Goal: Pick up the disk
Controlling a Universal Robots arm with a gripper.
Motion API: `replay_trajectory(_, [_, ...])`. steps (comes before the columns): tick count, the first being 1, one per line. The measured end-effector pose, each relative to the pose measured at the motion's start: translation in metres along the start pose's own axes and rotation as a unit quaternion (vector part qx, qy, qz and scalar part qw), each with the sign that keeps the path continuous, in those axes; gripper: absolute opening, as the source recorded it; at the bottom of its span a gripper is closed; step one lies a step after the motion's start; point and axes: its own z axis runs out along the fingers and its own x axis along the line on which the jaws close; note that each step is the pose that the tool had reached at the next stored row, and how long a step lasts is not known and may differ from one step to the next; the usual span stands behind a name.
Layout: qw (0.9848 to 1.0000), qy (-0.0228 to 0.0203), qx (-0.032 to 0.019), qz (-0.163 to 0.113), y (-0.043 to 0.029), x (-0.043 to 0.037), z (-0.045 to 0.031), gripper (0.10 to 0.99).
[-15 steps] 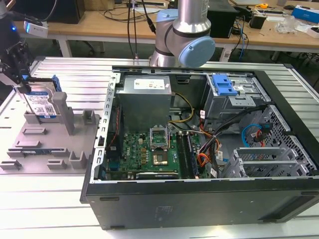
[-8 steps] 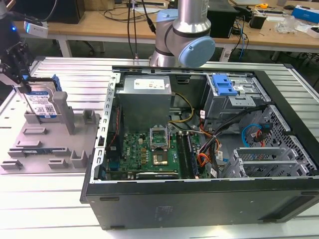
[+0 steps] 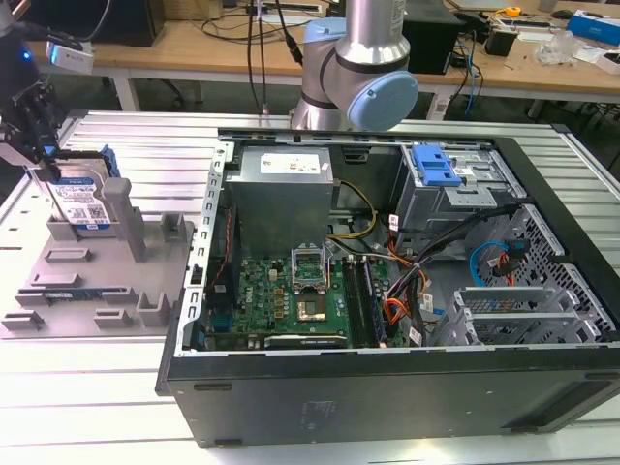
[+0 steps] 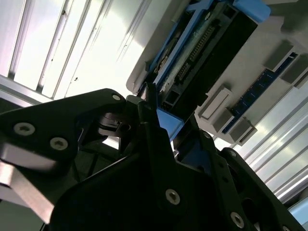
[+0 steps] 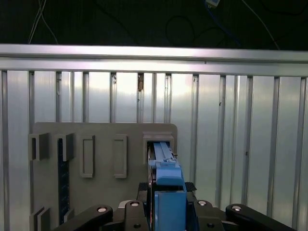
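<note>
We are looking at 1 robot arm working at a ribbed metal worktop, with an open computer case lying on it.

Nearest to the arm's cameras, in both wrist views, we are seeing the black gripper straddling the top edge of the disk. The black fingers are sitting close against the disk's broad faces, 1 on each side, so we are judging the gripper to be closed on the disk, though the contact itself is partly hidden by the gripper's own body.

In the second wrist view, the disk is reaching from the gripper down into a slot of the grey fixture tray, its connector edge showing.

Farther off, in the exterior view, the disk is standing upright on edge in the fixture tray at the exterior view's left, its white-and-blue label facing us, with the gripper directly above it.

So, as we are judging it, the approach and the grasp are done. The lift is what is left: the disk's lower edge is appearing to sit in its slot, not yet raised clear of the tray.

Beyond the case, the arm's grey and blue joint is standing before cluttered benches.
</note>
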Motion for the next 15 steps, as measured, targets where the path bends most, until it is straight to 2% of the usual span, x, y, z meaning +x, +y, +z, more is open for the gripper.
replay_trajectory(4, [1.0, 0.0, -0.0001, 0.0, -0.0001, 0.0005, -0.0041, 0.369])
replay_trajectory(7, [1.0, 0.0, -0.0001, 0.0, -0.0003, 0.0006, -0.0118, 0.369])
replay_trajectory(10, [1.0, 0.0, -0.0001, 0.0, -0.0008, 0.0008, -0.0292, 0.369])
replay_trajectory(11, [1.0, 0.0, -0.0001, 0.0, -0.0011, 0.001, -0.0397, 0.369])
replay_trajectory(14, [1.0, 0.0, -0.0001, 0.0, -0.0016, 0.0012, -0.0553, 0.369])
replay_trajectory(15, [1.0, 0.0, -0.0001, 0.0, -0.0018, 0.0013, -0.0636, 0.369])
